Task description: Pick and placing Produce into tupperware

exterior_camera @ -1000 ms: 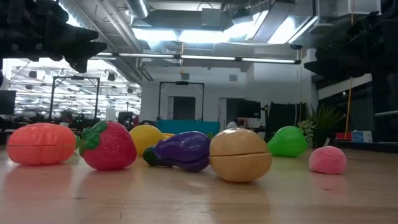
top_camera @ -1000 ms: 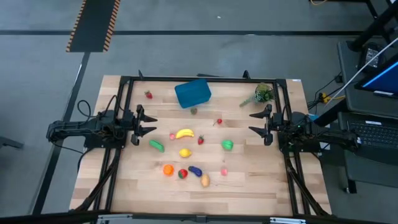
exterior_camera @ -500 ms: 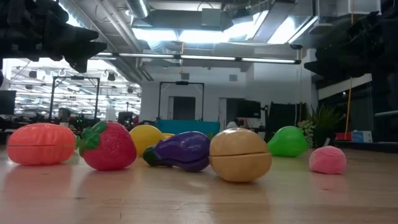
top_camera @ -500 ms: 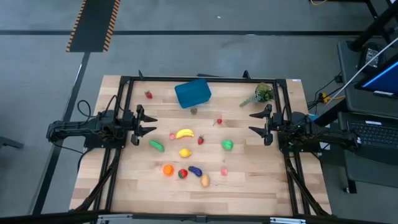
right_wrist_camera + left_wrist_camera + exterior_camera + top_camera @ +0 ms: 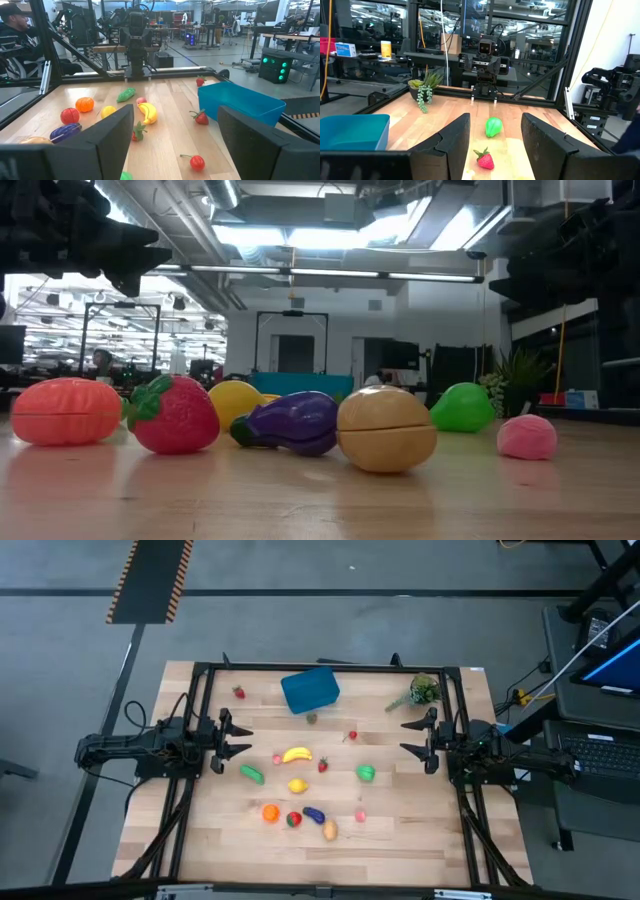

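I stand at a wooden bench with both arms parked at its opposite edges, so the middle is left free for the work. Everything below is placed relative to the blue tupperware, which sits near the far edge of the bench, turned slightly askew and with nothing visible inside it.

My left gripper waits well off to the tupperware's left and nearer me, jaws part open and holding nothing. My right gripper mirrors it on the tupperware's other side, jaws likewise part open and empty (each wrist view looks out between two parted dark fingers).

The produce lies scattered on the bench on the near side of the tupperware, mostly well apart from it. The yellow banana lies almost directly below the box, with the green cucumber to its left and the lemon beyond it. The green pepper is off to the right. Farthest from the box are the orange, the purple eggplant and the tan potato. One strawberry rests just left of the tupperware.

I judge no piece has been picked yet.
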Action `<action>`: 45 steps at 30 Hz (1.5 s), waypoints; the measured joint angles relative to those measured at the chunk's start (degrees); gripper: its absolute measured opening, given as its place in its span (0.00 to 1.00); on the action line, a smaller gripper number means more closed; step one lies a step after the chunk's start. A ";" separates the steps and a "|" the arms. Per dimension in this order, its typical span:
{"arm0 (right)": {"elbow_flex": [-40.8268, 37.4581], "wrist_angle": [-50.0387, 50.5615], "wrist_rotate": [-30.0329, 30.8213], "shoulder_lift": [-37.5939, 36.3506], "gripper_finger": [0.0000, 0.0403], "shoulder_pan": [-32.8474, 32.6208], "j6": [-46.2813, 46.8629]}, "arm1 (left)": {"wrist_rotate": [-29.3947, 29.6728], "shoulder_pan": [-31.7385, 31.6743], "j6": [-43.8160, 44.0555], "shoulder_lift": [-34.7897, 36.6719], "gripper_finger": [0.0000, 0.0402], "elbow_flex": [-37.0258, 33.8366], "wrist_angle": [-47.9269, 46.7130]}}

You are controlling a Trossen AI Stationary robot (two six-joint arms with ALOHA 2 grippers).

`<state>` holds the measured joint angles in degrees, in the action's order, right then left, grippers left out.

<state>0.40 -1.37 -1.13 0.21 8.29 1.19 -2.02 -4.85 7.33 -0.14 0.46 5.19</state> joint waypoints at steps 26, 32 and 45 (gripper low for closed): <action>0.00 0.00 0.02 0.00 0.72 -0.01 0.05 | 0.00 -0.01 -0.39 0.00 0.42 0.01 0.00; 0.00 -0.55 0.02 0.00 0.72 0.04 -0.14 | 0.00 0.01 -0.39 0.00 0.42 0.01 0.02; 0.00 -0.46 0.02 0.00 0.72 0.04 0.28 | 11.71 0.01 -2.99 0.00 0.42 0.00 0.50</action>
<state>0.40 -1.83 -1.10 0.21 8.34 1.47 9.69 -4.84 4.35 -0.14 0.45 5.69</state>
